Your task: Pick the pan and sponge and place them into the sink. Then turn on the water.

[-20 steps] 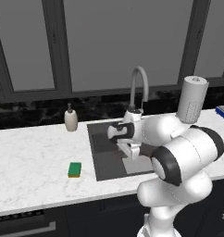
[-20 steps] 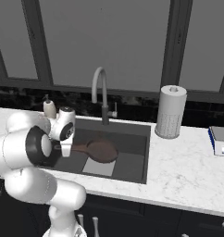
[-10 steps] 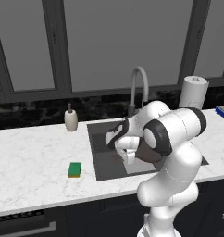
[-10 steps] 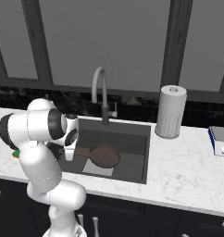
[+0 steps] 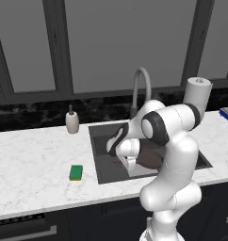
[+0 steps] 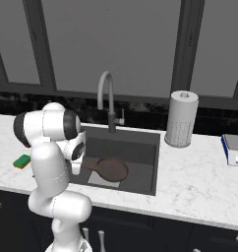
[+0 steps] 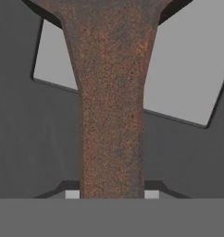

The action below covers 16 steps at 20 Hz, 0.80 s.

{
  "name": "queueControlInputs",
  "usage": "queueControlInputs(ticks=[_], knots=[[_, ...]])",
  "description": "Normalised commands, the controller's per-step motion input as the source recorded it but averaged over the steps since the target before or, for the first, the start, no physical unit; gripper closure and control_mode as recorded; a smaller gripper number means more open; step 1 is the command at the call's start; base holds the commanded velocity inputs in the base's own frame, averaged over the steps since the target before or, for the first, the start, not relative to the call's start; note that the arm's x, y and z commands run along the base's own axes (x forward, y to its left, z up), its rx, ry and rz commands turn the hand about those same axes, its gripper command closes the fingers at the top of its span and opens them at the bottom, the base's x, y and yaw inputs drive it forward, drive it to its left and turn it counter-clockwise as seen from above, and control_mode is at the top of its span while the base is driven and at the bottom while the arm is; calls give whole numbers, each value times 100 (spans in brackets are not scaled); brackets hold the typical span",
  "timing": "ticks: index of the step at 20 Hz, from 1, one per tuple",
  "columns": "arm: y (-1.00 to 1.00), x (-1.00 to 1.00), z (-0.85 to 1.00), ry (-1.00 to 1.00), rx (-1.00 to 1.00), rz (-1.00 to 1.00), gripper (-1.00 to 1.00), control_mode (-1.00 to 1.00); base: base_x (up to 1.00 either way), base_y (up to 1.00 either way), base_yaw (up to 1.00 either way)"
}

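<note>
Pan (image 6: 111, 169): dark-brown, round, low inside the sink (image 6: 145, 170), over the pale square at its bottom; whether it rests there or hangs just above cannot be told. Handle (image 7: 111, 120) runs left into the claw (image 7: 111, 194), which is clamped narrow on it.

Sponge (image 5: 76, 172): green over yellow, on the counter (image 5: 31, 164) left of the sink, well apart from the arm.

Faucet (image 6: 107, 98): at the far rim, no water running.

Risks, judged:
- Release from height: pan may drop and clatter or tip.
- Withdrawal: the claw may snag the handle and drag the pan.
- Arm swinging left to the sponge may clip the sink rim.
</note>
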Motion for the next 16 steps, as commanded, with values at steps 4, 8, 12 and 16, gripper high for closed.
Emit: queueControlInputs(ticks=[4, 8, 12, 16], knots=[[0, 24, -30, 0, 0, 0, 100, -100, 0, 0, 0], [0, 21, -39, 0, 0, 0, 100, -100, 0, 0, 0], [0, 12, -35, 0, 0, 0, 100, -100, 0, 0, 0], [0, 22, -34, 0, 0, 0, 100, -100, 0, 0, 0]])
